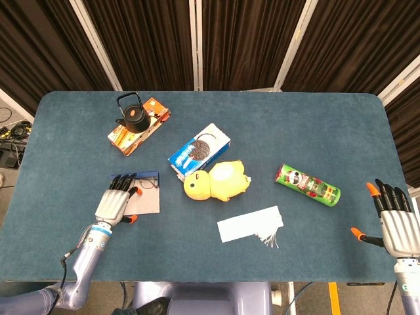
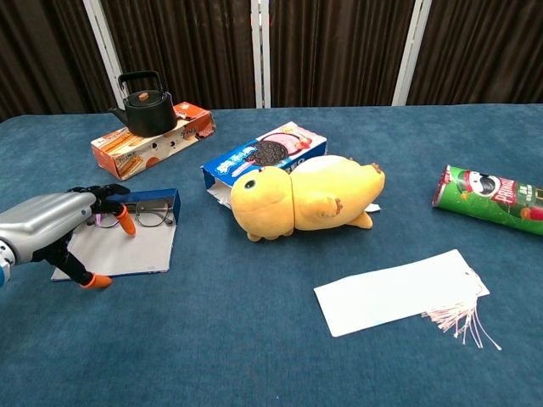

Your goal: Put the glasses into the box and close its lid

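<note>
A shallow blue box [image 2: 166,203] lies open at the table's front left, its grey lid [image 2: 136,250] flat toward the front edge. The thin-framed glasses [image 2: 151,215] lie inside the box against its blue wall; they also show in the head view as glasses [image 1: 150,184]. My left hand [image 2: 49,227] hovers over the lid's left part, fingers spread and pointing at the glasses' left end, thumb below the lid's front edge, holding nothing. In the head view that left hand [image 1: 113,205] covers the lid's left side. My right hand [image 1: 396,228] hangs open off the front right corner.
A black kettle [image 2: 145,106] stands on an orange carton [image 2: 140,148] at the back left. A blue cookie box [image 2: 259,158] and a yellow plush duck [image 2: 301,198] lie mid-table. A green crisp can [image 2: 490,199] lies right, a white tasselled card [image 2: 400,291] in front.
</note>
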